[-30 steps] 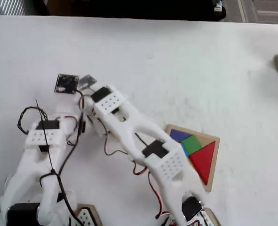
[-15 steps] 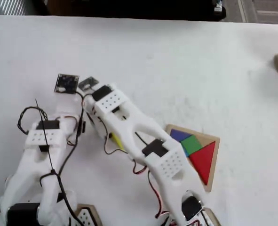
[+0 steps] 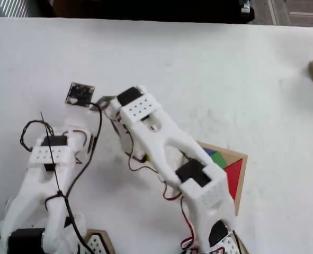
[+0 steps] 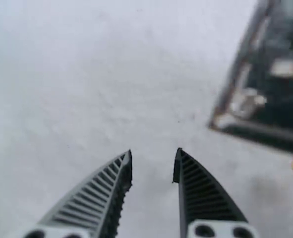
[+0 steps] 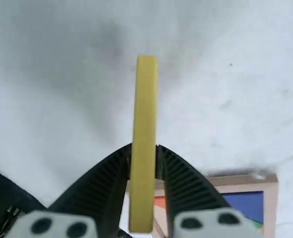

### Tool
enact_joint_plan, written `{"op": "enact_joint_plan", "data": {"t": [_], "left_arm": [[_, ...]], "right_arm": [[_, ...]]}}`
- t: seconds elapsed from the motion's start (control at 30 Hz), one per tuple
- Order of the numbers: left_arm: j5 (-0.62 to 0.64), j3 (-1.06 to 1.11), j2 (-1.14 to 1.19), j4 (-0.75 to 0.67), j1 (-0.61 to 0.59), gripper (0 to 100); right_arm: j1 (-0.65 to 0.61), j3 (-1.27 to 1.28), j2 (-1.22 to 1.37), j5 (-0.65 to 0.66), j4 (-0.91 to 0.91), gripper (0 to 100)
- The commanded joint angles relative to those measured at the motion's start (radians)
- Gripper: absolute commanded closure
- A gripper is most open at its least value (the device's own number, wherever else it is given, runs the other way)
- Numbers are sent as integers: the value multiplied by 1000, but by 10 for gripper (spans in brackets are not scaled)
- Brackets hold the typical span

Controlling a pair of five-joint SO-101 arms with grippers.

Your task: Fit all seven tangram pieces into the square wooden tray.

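Showing the right pincer (image 5: 144,148) closed on a yellow piece (image 5: 146,109). The piece stands on edge between the ribbed fingers (image 5: 186,183), over the white tabletop (image 5: 62,74) and near one corner of the square wooden tray (image 5: 269,198). A blue piece (image 5: 245,206) lies inside that corner of the tray. From above, a red piece (image 3: 231,174) and a green piece (image 3: 220,158) lie flat in the tray, touching one another. The right arm (image 3: 161,132) crosses the tray's side that faces the left arm (image 3: 45,153). The left pincer (image 4: 152,158) is well apart from the tray, its jaws parted over the tabletop, with a dark circuit board (image 4: 270,84) near it.
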Motion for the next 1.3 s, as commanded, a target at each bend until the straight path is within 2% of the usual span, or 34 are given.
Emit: {"op": "enact_joint_plan", "data": {"t": [0.0,0.17,0.33,0.53,0.7,1.0,1.17,1.27], "left_arm": [[-21,-8,-35,-23,4,849],[-21,-8,-35,-23,4,849],[-21,-8,-35,-20,4,849],[-23,-8,-35,-17,4,849],[-23,-6,-35,-17,4,849],[-23,-6,-35,-18,4,849],[-23,-6,-35,-17,4,849],[-23,-6,-35,-17,4,849]], "right_arm": [[21,74,-188,46,18,981],[65,278,-417,51,16,981],[216,450,-559,57,15,981],[387,680,-604,308,15,981],[504,760,-608,404,-1,981],[598,864,-627,532,-1,981],[621,941,-722,539,-1,981],[621,1013,-832,532,-59,981]]}}
